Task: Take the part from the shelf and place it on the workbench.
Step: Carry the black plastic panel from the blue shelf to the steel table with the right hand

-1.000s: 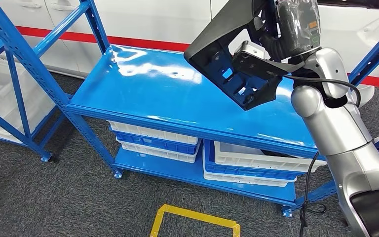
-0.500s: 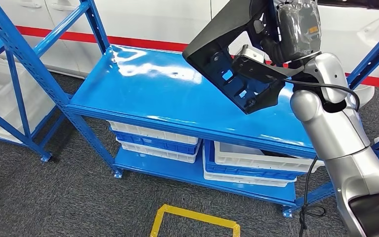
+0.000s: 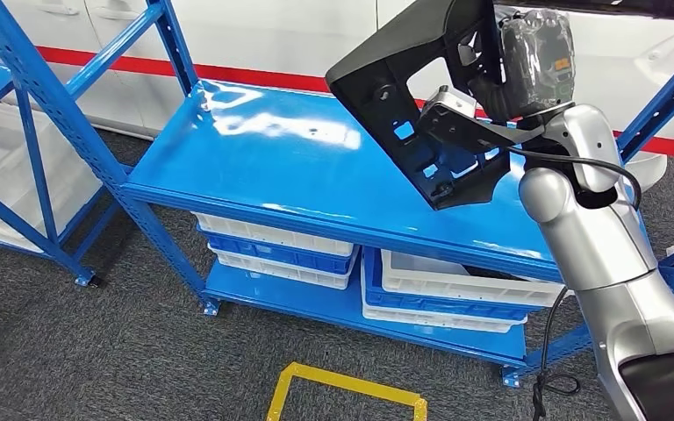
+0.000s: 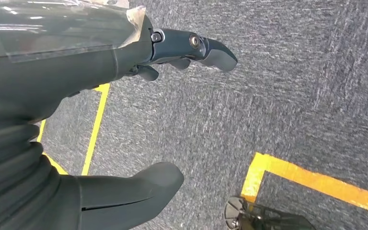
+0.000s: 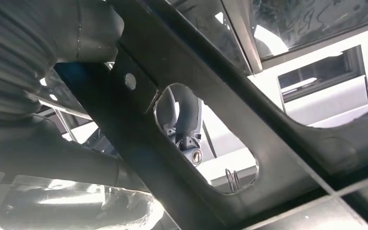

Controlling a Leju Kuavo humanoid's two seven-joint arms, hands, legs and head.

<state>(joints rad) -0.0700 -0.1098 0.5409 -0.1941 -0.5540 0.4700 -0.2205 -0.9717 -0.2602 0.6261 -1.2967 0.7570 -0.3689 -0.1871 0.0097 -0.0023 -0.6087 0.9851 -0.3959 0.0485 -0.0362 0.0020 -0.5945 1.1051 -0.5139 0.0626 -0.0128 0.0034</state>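
Part [image 3: 421, 105] is hanging tilted above the bench's [image 3: 254, 175] right rear corner, not touching it. Right hand [image 3: 483, 83] is gripping it, fingers [image 5: 187, 120] hooking through a cutout. Left hand [image 4: 124, 120] is hanging, fingers apart. Risk: one-sided hold, part swinging or slipping while lowering.

I stand in an industrial workshop: blue steel racking [image 3: 316, 167] holding white and blue plastic crates [image 3: 272, 246], grey carpet floor [image 3: 96, 351] marked with yellow tape [image 3: 347, 383].
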